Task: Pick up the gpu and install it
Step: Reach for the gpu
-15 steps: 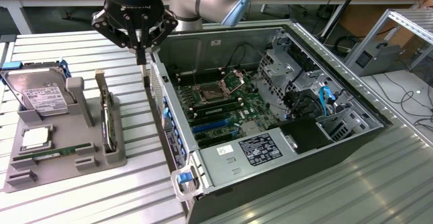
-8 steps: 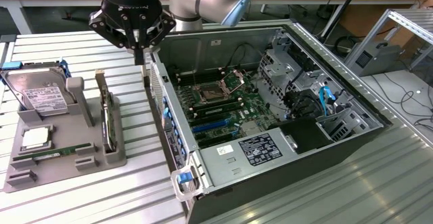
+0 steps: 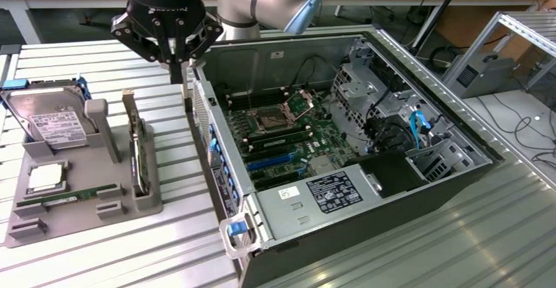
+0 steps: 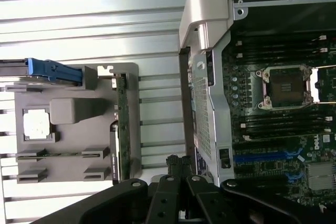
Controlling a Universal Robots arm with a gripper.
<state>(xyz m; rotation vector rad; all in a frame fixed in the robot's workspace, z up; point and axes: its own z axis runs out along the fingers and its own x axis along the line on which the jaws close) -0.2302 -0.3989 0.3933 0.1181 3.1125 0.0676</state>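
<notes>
Well, in the exterior view the gripper (image 3: pixel 177 73) hangs clenched on nothing, its fingers pinched together above the slatted table (image 3: pixel 78 66), just off the back corner of the open case (image 3: pixel 287 216). The gpu (image 3: pixel 135 151) stands on edge in a slot of the grey holder (image 3: pixel 69 217), on the side nearest the case. It is near the gripper but not touched by it. Farther to the exterior view's left a hard drive (image 3: pixel 48 122) leans in the same holder, and a memory stick (image 3: pixel 80 196) stands on edge in front of it. Inside the case the motherboard (image 3: pixel 287 138) lies open to sight. The arm (image 3: pixel 269 1) is cut off by the picture's edge.

The wrist view looks straight down. The gripper (image 4: pixel 178 165) shows its closed tips over the bare strip of table (image 4: pixel 157 103) between holder (image 4: pixel 68 140) and case (image 4: pixel 210 77). The gpu (image 4: pixel 122 121) is seen edge-on as a thin greenish strip, so its flat faces are hidden. A blue clip (image 4: pixel 52 71) sits at the end of the hard drive, which runs out of frame. The motherboard (image 4: pixel 273 145) shows its square socket (image 4: pixel 286 87) plainly, and the case's far side is cut off.
</notes>
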